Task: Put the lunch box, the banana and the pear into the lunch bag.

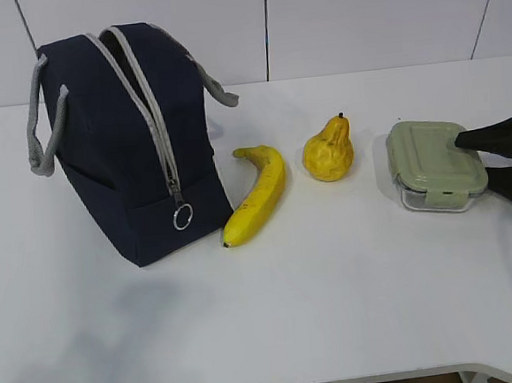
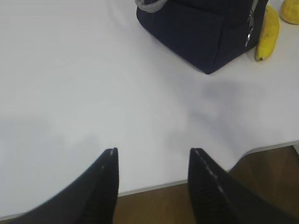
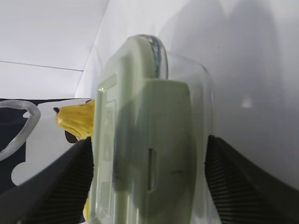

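Nearest the exterior camera, the banana (image 1: 256, 194) lies beside the lunch bag (image 1: 128, 148), pear (image 1: 328, 150) further right. At the table edge the left gripper (image 2: 153, 158) is seen spread and empty. The lunch box (image 3: 149, 144) is bracketed by the right gripper (image 3: 147, 186); whether it is clamped cannot be told. Lifting it bagward is judged next.

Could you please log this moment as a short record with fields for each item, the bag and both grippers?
lunch bag: stands on the left of the table, zipper open at the top
banana: lies on the table just right of the bag
pear: upright, right of the banana
lunch box: on the table at far right, green lid on
right gripper: fingers on either side of the lunch box, closing grip not certain
left gripper: open, holding nothing, above the table's near edge
items in bag: none seen
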You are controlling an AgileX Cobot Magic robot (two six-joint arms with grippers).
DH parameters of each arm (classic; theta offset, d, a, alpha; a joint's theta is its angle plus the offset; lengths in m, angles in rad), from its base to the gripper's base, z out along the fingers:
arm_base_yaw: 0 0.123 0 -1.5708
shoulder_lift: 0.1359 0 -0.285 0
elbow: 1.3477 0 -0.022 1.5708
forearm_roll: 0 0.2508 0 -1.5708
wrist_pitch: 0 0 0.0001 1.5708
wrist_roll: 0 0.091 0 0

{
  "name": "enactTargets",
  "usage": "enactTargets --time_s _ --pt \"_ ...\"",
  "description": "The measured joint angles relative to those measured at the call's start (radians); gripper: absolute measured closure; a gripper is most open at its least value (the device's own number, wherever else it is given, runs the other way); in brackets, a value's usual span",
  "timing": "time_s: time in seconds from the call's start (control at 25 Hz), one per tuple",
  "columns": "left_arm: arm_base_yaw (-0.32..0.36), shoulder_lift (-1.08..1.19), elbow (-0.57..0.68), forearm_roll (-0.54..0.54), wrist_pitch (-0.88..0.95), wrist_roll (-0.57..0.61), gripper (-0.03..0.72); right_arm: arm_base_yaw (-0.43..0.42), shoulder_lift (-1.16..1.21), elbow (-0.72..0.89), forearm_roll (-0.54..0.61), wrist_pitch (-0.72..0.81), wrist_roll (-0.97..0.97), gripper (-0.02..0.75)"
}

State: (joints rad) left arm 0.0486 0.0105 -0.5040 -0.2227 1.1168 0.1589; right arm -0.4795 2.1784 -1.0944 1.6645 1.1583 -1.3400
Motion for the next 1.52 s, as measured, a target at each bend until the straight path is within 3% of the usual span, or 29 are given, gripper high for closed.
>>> enactTargets --time_s 0.84,1.16,1.52 --pt "0.000 0.000 0.000 0.000 0.000 0.000 0.341 0.035 0.000 0.000 0.002 -0.004 0.000 0.149" --pt "0.000 0.000 0.000 0.000 0.000 0.000 0.341 0.035 0.000 0.000 0.002 -0.006 0.000 0.295" --pt "0.000 0.000 0.000 0.000 0.000 0.000 0.341 0.035 0.000 0.000 0.002 -0.004 0.004 0.330"
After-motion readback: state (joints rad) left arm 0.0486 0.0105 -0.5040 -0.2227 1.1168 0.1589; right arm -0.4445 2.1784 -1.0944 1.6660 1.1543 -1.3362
